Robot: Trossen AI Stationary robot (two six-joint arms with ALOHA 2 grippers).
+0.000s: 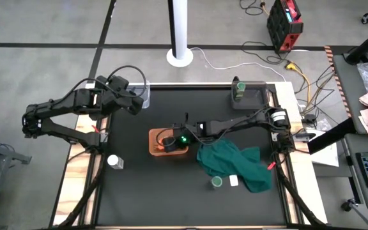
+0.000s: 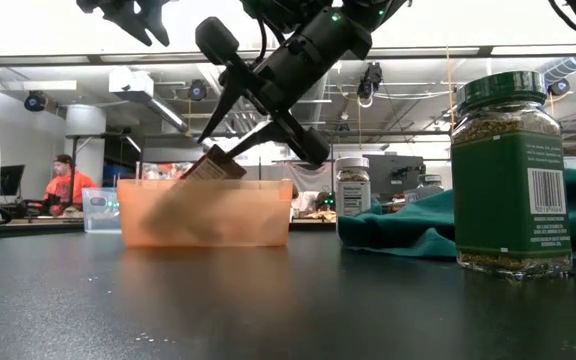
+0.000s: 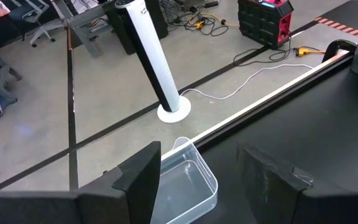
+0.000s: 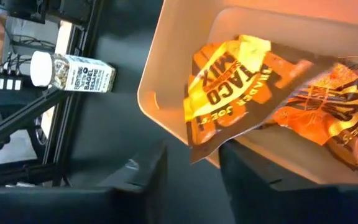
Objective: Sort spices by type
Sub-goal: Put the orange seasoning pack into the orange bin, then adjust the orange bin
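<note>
An orange bin [image 1: 153, 148] stands mid-table with two orange-red and brown foil packets in it [image 4: 229, 93] [image 4: 334, 106]. One packet [image 2: 214, 166] leans on the bin's wall, a corner sticking up over the rim. My right gripper [image 4: 193, 169] [image 2: 218, 145] stands open just over that corner, slanting down. My left gripper [image 3: 207, 186] hangs open above a clear bin [image 3: 188, 183] at the far left. A white-capped jar [image 1: 114, 161] stands at the left. One green-capped jar [image 1: 216, 182] stands near the front; another [image 1: 238, 88] stands in a grey bin at the back. My right gripper has the leaning packet's upper corner between its parted fingers, coming at it slanting from above and from the table's right. Whether a finger touches the foil, I cannot tell. The packet rests in the bin against its wall.
A crumpled dark green cloth [image 1: 235, 163] lies right of the orange bin, with a small white block [image 1: 234, 181] at its near edge. The grey bin [image 1: 254, 96] stands at the far right. Bare black table lies at the near left and far middle.
</note>
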